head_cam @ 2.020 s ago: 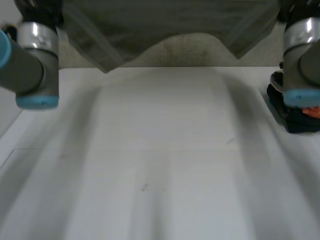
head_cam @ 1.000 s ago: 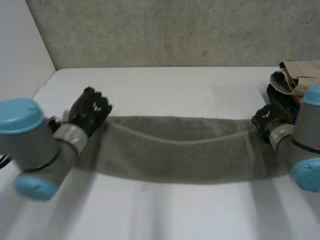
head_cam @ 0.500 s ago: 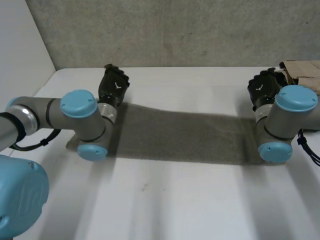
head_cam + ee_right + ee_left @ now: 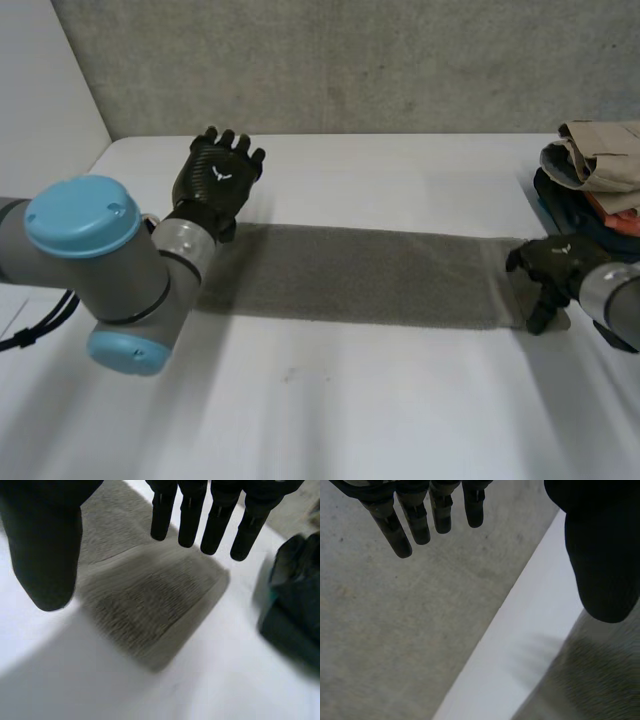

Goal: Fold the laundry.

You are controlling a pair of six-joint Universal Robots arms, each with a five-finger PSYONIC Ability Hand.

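Towel (image 4: 360,275) just laid flat, 1 strip. Left hand (image 4: 213,180), right hand (image 4: 550,270) released, fingers straight. Next fold can start.

Open desk (image 4: 330,420) stretches along the near side of the flat towel (image 4: 360,275), and a narrower strip runs between the towel and the wall (image 4: 350,60). A pile of clothes (image 4: 600,170) blocks the far right corner, close beside the right hand (image 4: 552,268). The left arm (image 4: 100,260) overhangs the near left.
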